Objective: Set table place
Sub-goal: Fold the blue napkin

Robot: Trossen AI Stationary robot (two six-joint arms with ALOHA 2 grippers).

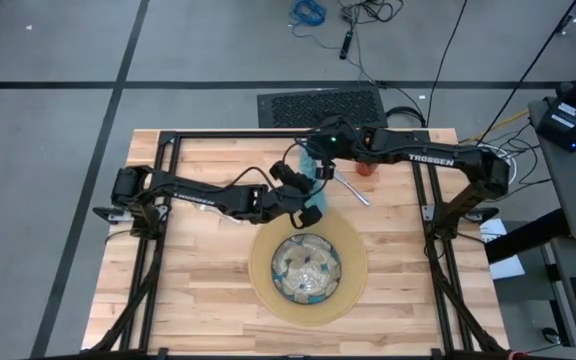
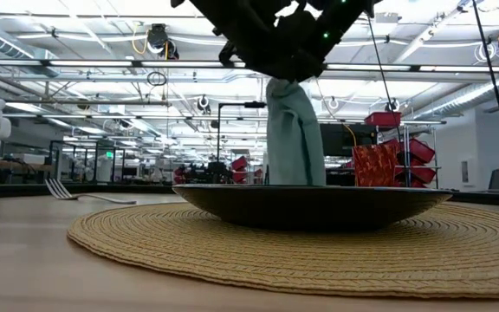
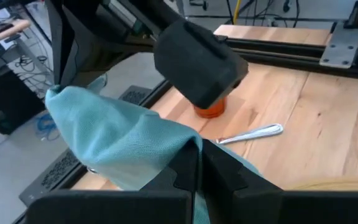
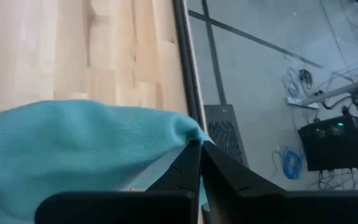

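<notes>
I am holding the teal napkin [image 1: 315,166] up off the table [image 1: 198,300] with both arms, behind the glass plate [image 1: 307,268] that is sitting on the round tan mat [image 1: 268,285]. The left gripper [image 3: 197,168] is pinching one part of the cloth, the right gripper [image 4: 197,163] another. The orange cup [image 3: 209,111] and a silver utensil [image 3: 251,133] are lying beyond on the planks
</notes>
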